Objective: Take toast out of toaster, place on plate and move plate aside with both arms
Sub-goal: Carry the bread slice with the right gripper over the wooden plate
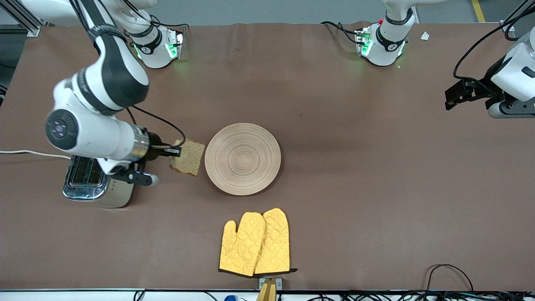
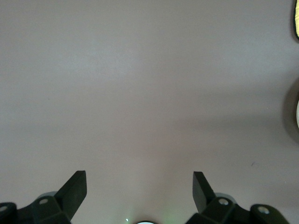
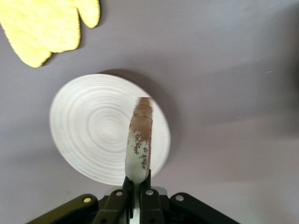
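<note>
My right gripper (image 1: pixel 174 151) is shut on the toast (image 1: pixel 189 156), a brown speckled slice, and holds it in the air between the toaster and the plate (image 1: pixel 243 158). In the right wrist view the toast (image 3: pixel 139 140) stands edge-on between my fingers, with the round light-wood plate (image 3: pixel 93 130) under and ahead of it. The plate lies bare in the middle of the table. My left gripper (image 1: pixel 453 97) is open and empty, waiting up at the left arm's end of the table; the left wrist view shows its gap (image 2: pixel 140 186) over bare table.
A silver toaster (image 1: pixel 90 179) stands at the right arm's end of the table, under my right arm. A pair of yellow oven mitts (image 1: pixel 256 243) lies nearer the front camera than the plate, and shows in the right wrist view (image 3: pixel 46 25). Cables lie along the front edge.
</note>
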Tool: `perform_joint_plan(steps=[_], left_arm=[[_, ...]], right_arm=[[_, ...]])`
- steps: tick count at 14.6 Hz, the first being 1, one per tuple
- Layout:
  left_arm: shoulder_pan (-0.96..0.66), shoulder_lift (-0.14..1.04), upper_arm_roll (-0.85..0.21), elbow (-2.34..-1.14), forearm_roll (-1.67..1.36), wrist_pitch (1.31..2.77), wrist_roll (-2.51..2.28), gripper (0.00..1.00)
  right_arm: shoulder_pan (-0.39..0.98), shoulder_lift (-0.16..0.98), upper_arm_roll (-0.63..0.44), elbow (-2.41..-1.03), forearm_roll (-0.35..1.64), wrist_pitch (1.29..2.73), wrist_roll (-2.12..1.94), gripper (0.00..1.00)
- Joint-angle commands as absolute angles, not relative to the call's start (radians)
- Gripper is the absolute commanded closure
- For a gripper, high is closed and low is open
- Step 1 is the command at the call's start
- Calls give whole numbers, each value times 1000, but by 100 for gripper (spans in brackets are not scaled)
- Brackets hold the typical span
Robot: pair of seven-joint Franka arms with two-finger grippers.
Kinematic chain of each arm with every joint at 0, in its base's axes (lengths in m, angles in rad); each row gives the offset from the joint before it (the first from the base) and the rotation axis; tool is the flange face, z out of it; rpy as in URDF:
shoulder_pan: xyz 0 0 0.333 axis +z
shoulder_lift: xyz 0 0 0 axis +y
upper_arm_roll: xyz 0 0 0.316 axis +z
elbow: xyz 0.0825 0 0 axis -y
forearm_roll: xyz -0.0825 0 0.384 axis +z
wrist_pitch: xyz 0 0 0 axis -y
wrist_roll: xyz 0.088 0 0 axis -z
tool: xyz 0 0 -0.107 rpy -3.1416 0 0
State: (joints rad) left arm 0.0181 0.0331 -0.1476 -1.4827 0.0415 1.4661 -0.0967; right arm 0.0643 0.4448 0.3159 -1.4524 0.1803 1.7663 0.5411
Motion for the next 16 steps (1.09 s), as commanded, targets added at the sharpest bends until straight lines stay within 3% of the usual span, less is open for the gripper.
perform_joint_plan(steps=[1, 7, 11, 12, 13, 14, 16], left_arm=[[37, 46, -144, -1473, 29, 1456, -78, 0], [35, 58, -146, -1474, 38, 1465, -80, 0], [29, 86, -149, -1476, 37, 1479, -80, 0], [28, 89, -153, -1476, 35, 1486, -81, 0], [25, 95, -155, -1476, 32, 1493, -81, 0], [20, 97, -158, -1476, 29, 1494, -83, 0], [2, 104, -170, -1476, 26, 1505, -86, 0]], right_arm=[[97, 480, 327, -1465, 213, 1842, 600, 95], [94, 587, 498, -1531, 212, 2129, 749, 94], [118, 603, 505, -1583, 212, 2232, 756, 87], [117, 603, 505, -1583, 212, 2230, 773, 77], [117, 604, 505, -1583, 212, 2224, 784, 52], [115, 603, 505, -1583, 212, 2218, 804, 1], [112, 603, 505, -1577, 212, 2215, 799, 0]])
